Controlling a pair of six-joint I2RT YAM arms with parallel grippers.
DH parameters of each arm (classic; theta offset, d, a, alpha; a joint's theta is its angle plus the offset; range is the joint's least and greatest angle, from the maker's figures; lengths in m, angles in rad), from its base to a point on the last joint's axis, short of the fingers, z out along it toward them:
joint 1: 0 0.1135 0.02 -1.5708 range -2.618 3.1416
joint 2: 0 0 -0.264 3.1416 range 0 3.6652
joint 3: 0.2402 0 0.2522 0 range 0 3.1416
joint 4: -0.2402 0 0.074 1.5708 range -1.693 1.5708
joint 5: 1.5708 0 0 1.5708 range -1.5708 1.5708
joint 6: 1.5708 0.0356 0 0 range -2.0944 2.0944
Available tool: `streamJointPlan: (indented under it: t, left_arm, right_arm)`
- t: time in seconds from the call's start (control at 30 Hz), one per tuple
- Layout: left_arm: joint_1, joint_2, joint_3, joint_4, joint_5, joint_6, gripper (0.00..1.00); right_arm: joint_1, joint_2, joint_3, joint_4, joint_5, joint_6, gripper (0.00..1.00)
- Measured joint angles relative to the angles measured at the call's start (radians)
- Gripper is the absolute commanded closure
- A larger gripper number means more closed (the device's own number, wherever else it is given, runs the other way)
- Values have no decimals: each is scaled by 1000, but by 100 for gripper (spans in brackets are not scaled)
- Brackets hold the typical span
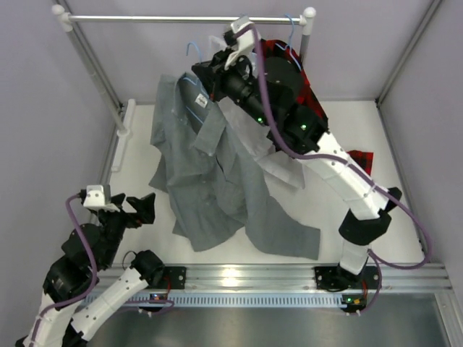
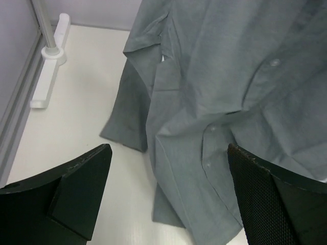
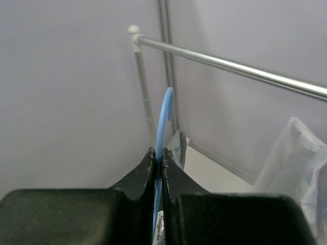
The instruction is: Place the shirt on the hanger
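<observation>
The hanger (image 3: 164,115) is being gripped just under its hook by the closed right end effector (image 3: 158,155), with the hook pointing up past the fingertips. Beyond the hook, and apart from it, a rail (image 3: 230,64) is being seen crossing the view. Below this end effector the shirt (image 1: 224,188) is being hung from the hanger, whose blue wire is showing inside the collar. The shirt's lower part and one sleeve are being supported by the desk (image 1: 376,123). The left end effector (image 2: 168,153) is being held wide open with nothing gripped. It is being held well above the desk, with the shirt's buttoned front lying just ahead of its fingers (image 2: 76,178), apart from them.
</observation>
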Motion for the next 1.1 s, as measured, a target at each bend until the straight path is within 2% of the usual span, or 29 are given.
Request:
streamJointPlan:
  t: [0.3,0.4,0.67,0.83,1.1]
  left_arm:
    - [0,-159,-13,6,-6,-26,2]
    - [0,-135,-10,8,6,-26,2]
    - [0,77,-7,45,34,-22,2]
    - [0,65,-75,112,78,-20,2]
    - [0,41,-96,142,114,-18,2]
  right_arm:
    - [-31,223,63,94,103,-77,100]
    - [-54,259,64,139,111,-93,100]
    - [-102,354,149,294,128,-133,100]
    - [-153,381,168,392,116,-127,100]
    - [-225,425,180,483,75,-128,100]
